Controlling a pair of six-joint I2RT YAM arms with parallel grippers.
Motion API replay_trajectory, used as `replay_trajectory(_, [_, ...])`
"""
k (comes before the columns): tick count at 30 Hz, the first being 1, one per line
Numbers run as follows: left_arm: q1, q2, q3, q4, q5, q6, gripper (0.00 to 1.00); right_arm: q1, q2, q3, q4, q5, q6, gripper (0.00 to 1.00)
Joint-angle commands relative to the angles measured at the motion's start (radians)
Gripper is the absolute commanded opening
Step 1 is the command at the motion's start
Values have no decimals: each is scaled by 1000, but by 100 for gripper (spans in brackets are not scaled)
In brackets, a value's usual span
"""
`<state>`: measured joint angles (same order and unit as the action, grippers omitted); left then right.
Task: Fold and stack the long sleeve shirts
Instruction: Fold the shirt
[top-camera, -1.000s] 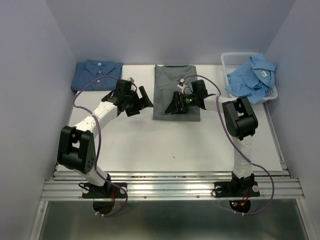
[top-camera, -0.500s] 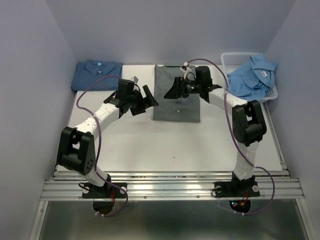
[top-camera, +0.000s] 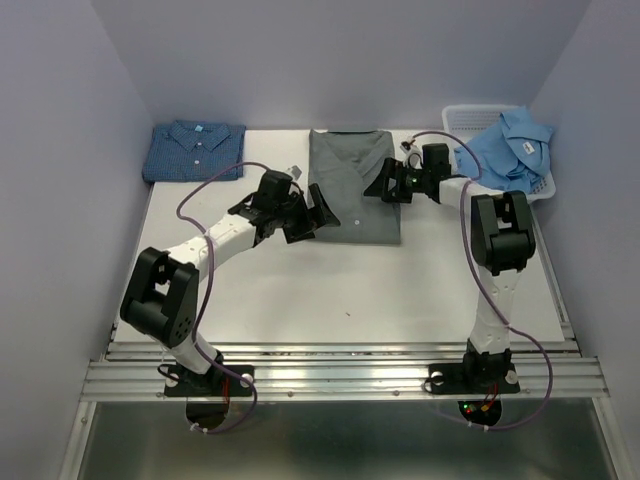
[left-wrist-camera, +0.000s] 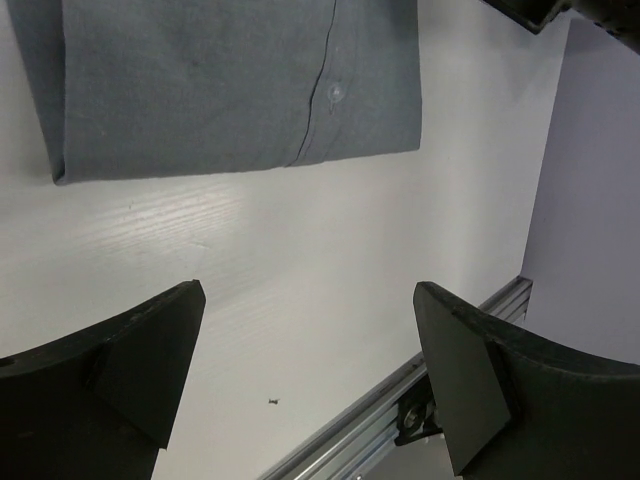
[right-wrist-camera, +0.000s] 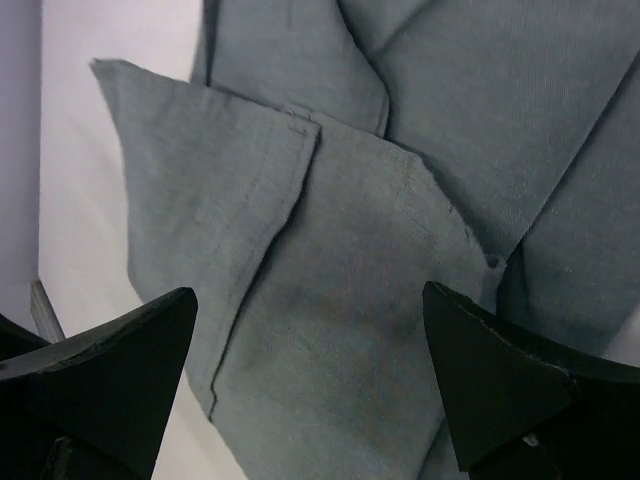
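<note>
The right hand has slid from the middle of the grey shirt to its right edge near the collar, fingers spread and empty. The left hand has swung in across the counter to the shirt's left edge, also splayed wide and gripping nothing. The folded grey shirt lies flat at the far centre, its long axis running near to far, collar at the far end. The dark blue shirt sits folded at far left, and the light blue shirt is heaped in the white basket at far right.
</note>
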<state>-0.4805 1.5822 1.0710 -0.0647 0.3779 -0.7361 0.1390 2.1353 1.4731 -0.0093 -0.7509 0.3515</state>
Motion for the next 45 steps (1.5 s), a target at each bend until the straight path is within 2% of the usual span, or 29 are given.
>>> replay_trajectory(1, [-10,-11,-57,57,21,-45,99,25,23,-57,-27,8,-29,100])
replay_trajectory(5, [-10,-48,-112,75,12,-69,99,25,-20,-177,-3,73,18,100])
replay_trajectory(9, [-9,-79,-181,95,-2,-109,99,54,-129,-371,127,160,144,100])
replay_trajectory(11, [-10,-112,-235,95,-30,-134,99,118,-220,-475,134,270,179,100])
replay_trajectory(14, [-4,-192,-305,76,-97,-167,99,194,-325,-619,178,335,303,100])
replay_trajectory(18, [10,-309,-356,-65,-220,-189,99,289,-446,-778,314,416,489,100])
replay_trajectory(22, [17,-447,-468,-99,-266,-250,99,358,-517,-847,351,499,615,100])
replay_trajectory(26, [19,-533,-577,-43,-252,-282,98,378,-549,-902,399,496,668,100])
replay_trajectory(28, [20,-548,-627,52,-209,-301,95,378,-569,-913,408,496,662,100])
replay_trajectory(33, [20,-525,-677,208,-149,-313,94,378,-655,-850,312,507,572,100])
replay_trajectory(39, [10,-413,-665,339,-125,-302,92,378,-738,-774,207,512,474,100])
replay_trajectory(40, [6,-372,-655,350,-123,-301,87,378,-742,-764,195,518,469,100])
replay_trajectory(42, [3,-312,-649,388,-108,-296,82,378,-755,-749,169,525,463,100])
replay_trajectory(45, [0,-260,-638,407,-99,-287,80,378,-764,-741,158,539,457,100])
